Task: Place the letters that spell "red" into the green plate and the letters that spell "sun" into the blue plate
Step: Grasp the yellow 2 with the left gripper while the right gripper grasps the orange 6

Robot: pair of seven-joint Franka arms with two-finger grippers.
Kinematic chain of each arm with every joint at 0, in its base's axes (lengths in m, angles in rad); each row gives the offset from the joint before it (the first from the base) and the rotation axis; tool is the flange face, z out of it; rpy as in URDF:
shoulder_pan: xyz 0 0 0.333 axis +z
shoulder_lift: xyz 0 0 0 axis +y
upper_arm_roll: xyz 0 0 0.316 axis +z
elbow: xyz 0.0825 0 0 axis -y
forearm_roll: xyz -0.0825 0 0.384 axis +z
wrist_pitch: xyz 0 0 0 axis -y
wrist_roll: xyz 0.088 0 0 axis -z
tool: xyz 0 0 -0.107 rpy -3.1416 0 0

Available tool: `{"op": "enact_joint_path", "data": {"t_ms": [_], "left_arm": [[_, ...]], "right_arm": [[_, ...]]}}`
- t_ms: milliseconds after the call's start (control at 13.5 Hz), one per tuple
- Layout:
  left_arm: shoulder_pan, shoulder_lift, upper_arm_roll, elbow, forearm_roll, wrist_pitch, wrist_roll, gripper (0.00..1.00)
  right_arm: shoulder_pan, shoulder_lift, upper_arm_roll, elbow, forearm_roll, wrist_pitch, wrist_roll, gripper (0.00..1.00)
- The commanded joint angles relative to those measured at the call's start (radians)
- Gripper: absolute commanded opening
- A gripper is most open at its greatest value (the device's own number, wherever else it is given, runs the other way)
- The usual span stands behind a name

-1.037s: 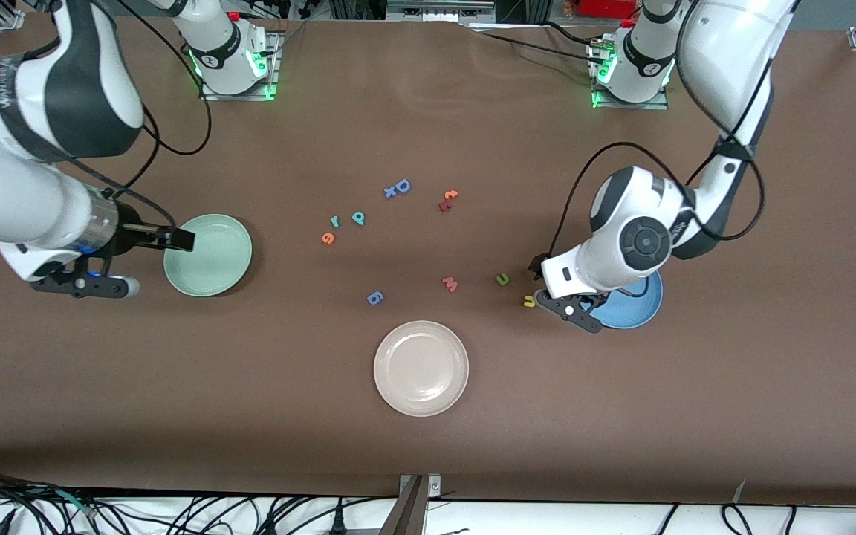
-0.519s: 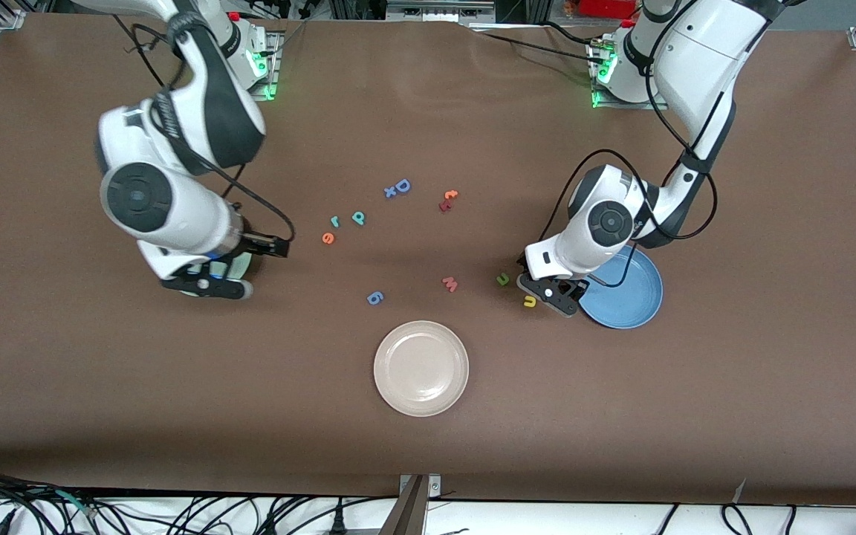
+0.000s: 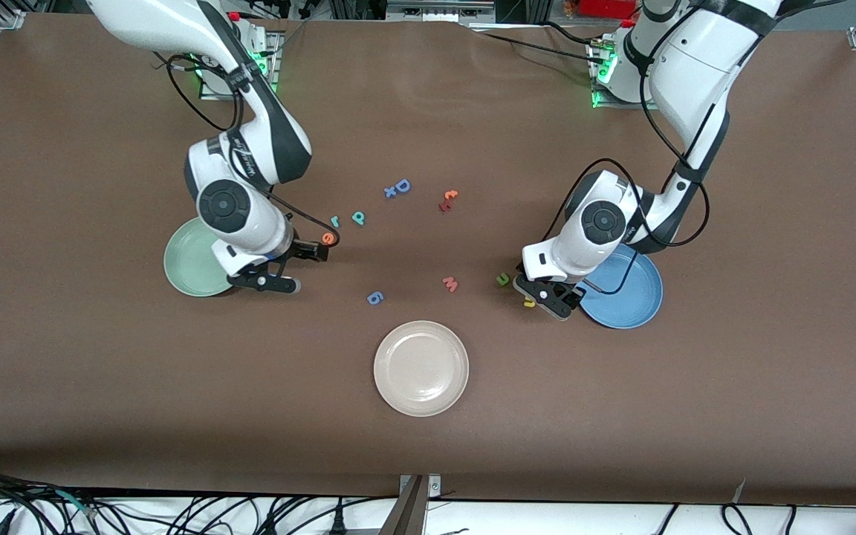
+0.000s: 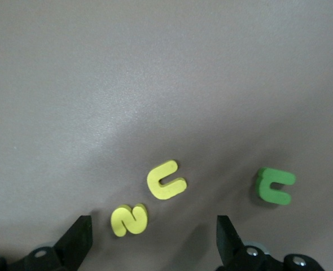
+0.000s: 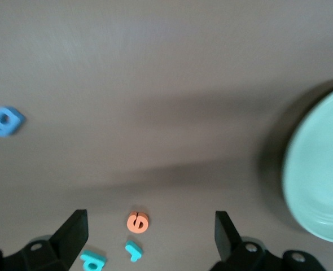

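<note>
Sorting: nothing sat in either plate yet.
Right pincer (image 3: 307, 251): released, low beside round pale-green plastic plate (image 3: 189, 261), lined up on the orange foam "e" (image 3: 328, 238); teal "r" (image 3: 335, 221) and teal "d" (image 3: 358, 217) alongside, three letters.
Left pincer (image 3: 547, 296): released over the yellow foam "u" (image 4: 165, 180) and yellow "s" (image 4: 129, 219), with the olive-green "n" (image 3: 502, 279) by them, three letters beside round blue plastic plate (image 3: 632, 293).
Plates on desk (image 3: 428, 416): three.

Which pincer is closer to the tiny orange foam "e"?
Right. The right pincer hangs open beside the tiny orange foam "e"; the left pincer is open over the yellow letters by the blue plate.
</note>
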Motion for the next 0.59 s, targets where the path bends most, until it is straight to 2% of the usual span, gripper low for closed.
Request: {"op": "enact_joint_path", "data": {"t_ms": [0, 148, 296, 519], "left_arm": [[0.003, 0.023, 0.001, 0.023, 0.051, 0.008, 0.007, 0.85], [0.003, 0.029, 0.003, 0.025, 0.051, 0.022, 0.007, 0.63], [0.003, 0.033, 0.004, 0.037, 0.052, 0.022, 0.008, 0.60], [0.003, 0.031, 0.006, 0.037, 0.083, 0.022, 0.008, 0.29]], "right_arm": [[-0.008, 0.028, 0.037, -0.044, 0.014, 0.056, 0.007, 0.99], [-0.008, 0.060, 0.052, -0.070, 0.014, 0.131, 0.009, 0.99], [-0.008, 0.074, 0.052, -0.096, 0.014, 0.185, 0.007, 0.99], [-0.008, 0.092, 0.059, -0.096, 0.014, 0.180, 0.019, 0.92]]}}
